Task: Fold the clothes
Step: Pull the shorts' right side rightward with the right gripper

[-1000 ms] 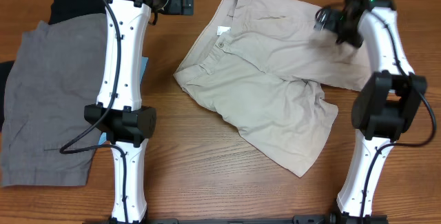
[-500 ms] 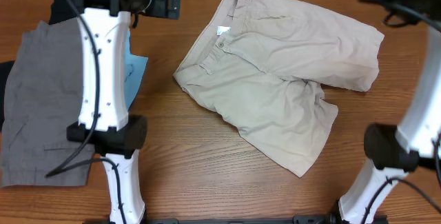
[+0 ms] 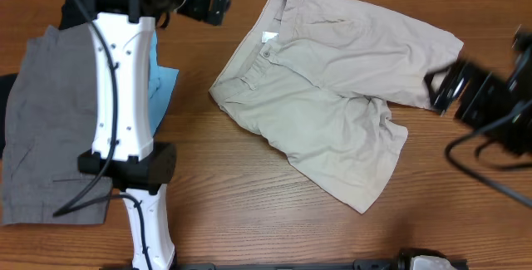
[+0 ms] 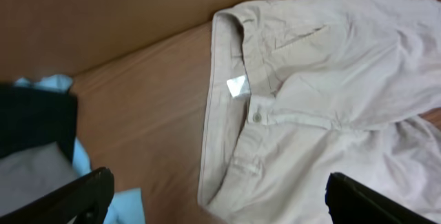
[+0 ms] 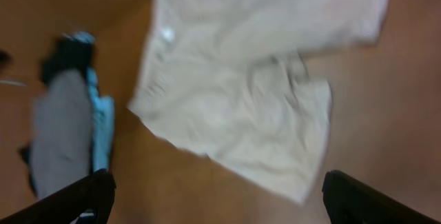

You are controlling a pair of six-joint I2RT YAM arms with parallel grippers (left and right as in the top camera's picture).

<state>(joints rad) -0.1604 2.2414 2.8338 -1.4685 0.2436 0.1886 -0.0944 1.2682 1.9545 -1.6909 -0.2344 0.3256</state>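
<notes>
At the far left of the worktop [image 3: 249, 220] we saw grey shorts [image 3: 50, 129] lying flat, a black piece [image 3: 83, 4] showing behind them and a light-blue piece [image 3: 166, 83] at their right edge. The left gripper [image 3: 218, 2] hung near the back edge, fingers [image 4: 69, 200] wide and empty. The cream-beige shorts [image 3: 332, 104] lay mid-worktop, waistband leftward, legs splayed to the right. The blurred right gripper [image 3: 440, 89] hovered beside their right edge, fingers [image 5: 76, 196] wide, holding nothing.

shorts [image 3: 332, 95] at centre, garment pile [image 3: 50, 120] well left
</notes>
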